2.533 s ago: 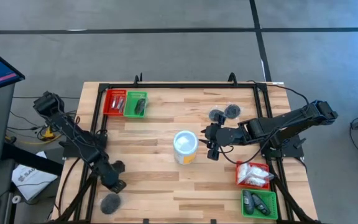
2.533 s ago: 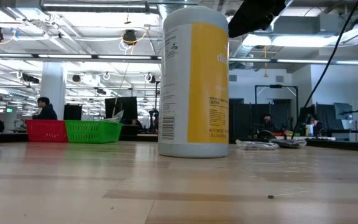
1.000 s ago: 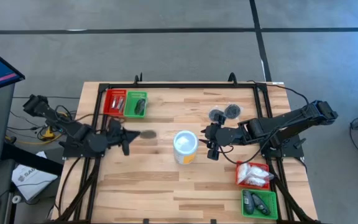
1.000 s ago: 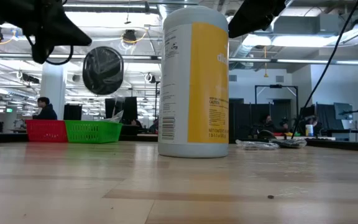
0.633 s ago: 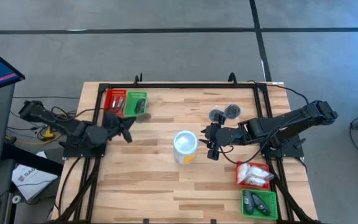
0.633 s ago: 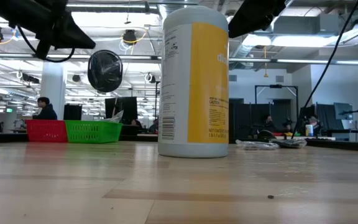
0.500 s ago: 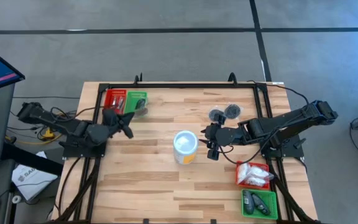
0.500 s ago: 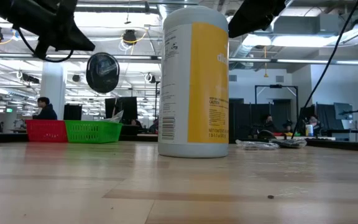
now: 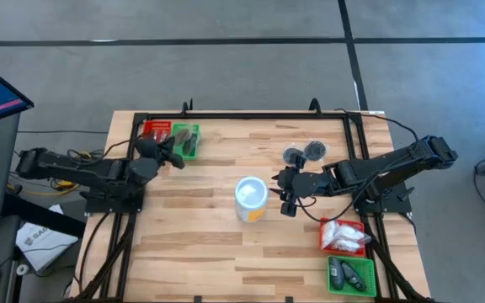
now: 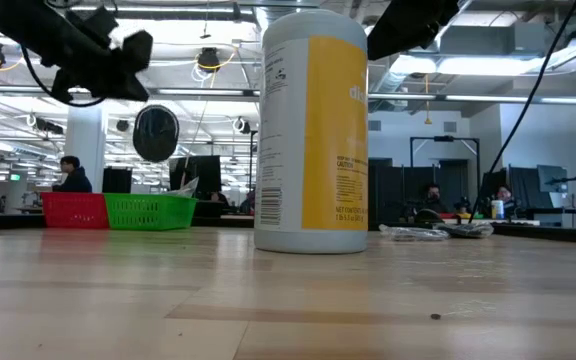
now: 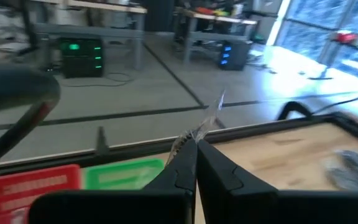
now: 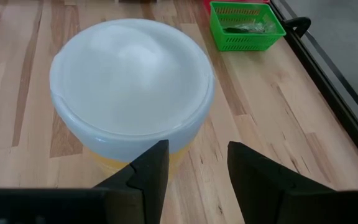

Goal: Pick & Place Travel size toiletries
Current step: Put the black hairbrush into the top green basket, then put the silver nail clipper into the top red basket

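My left gripper (image 9: 173,155) is shut on a dark grey round flat piece (image 10: 156,133) and holds it in the air by the green tray (image 9: 185,140) at the table's far left. In the left wrist view only a thin crinkly edge (image 11: 199,132) shows past the shut fingers. Two more dark round pieces (image 9: 303,154) lie flat on the table at the far right. My right gripper (image 9: 286,194) stands open just right of the white cup (image 9: 251,199), its fingers (image 12: 149,168) short of the cup's lid (image 12: 132,81). My left gripper pinches the piece's thin crinkly edge (image 11: 199,132) between its two fingertips. The fingers lie about level and come from the table's left. The dark round body (image 10: 156,133) hangs below the fingers, face upright, clear of the table and above the trays.
A red tray (image 9: 153,135) stands beside the green one at the far left. At the near right, a red tray (image 9: 343,236) holds white sachets and a green tray (image 9: 350,274) holds dark items. Black rails (image 9: 251,115) frame the table.
My left gripper has risen and swung from the table's near left toward the far edge, turning as it went, and now stands by the far-left green tray. The dark round piece has travelled with it, hanging below the shut fingers.
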Controlling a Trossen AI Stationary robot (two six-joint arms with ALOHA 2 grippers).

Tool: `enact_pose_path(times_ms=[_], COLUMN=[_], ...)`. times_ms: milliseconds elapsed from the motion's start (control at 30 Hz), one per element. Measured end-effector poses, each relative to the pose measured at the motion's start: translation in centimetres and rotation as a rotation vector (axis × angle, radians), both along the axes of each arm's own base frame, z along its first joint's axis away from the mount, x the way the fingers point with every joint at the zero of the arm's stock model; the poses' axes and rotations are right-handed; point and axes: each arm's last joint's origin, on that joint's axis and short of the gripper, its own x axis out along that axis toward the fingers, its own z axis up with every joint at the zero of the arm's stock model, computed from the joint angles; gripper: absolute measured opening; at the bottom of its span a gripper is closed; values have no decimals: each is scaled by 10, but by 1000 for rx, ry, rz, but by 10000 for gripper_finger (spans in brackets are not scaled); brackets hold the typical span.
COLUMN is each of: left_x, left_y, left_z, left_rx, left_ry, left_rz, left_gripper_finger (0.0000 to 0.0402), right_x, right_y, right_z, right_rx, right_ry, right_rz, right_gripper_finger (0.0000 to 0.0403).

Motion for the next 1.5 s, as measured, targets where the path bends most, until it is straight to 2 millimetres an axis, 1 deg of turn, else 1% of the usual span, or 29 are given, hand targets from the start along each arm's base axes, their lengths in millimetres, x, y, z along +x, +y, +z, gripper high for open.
enact_pose_path(times_ms=[433, 567, 733, 933, 1167, 1333, 1500], left_x=[21, 28, 35, 38, 49, 55, 60], left_y=[33, 39, 44, 49, 57, 59, 60], left_z=[-31, -40, -48, -57, -68, -73, -68], left_rx=[-36, -69, -89, -106, -180, -203, -164], left_ry=[150, 188, 199, 239, 231, 250, 245], left_rz=[214, 211, 205, 218, 149, 77, 32], left_gripper_finger=[0, 0, 0, 1, 7, 28, 73], right_x=[0, 0, 0, 0, 3, 6, 5], right_y=[0, 0, 0, -1, -8, -15, -18], right_z=[0, 0, 0, 0, 3, 15, 23], right_rx=[0, 0, 0, -11, -25, -47, -65], right_ry=[0, 0, 0, -3, -26, -46, -33], right_rz=[0, 0, 0, -13, -28, -31, -29], right_gripper_finger=[154, 154, 154, 154, 154, 154, 154])
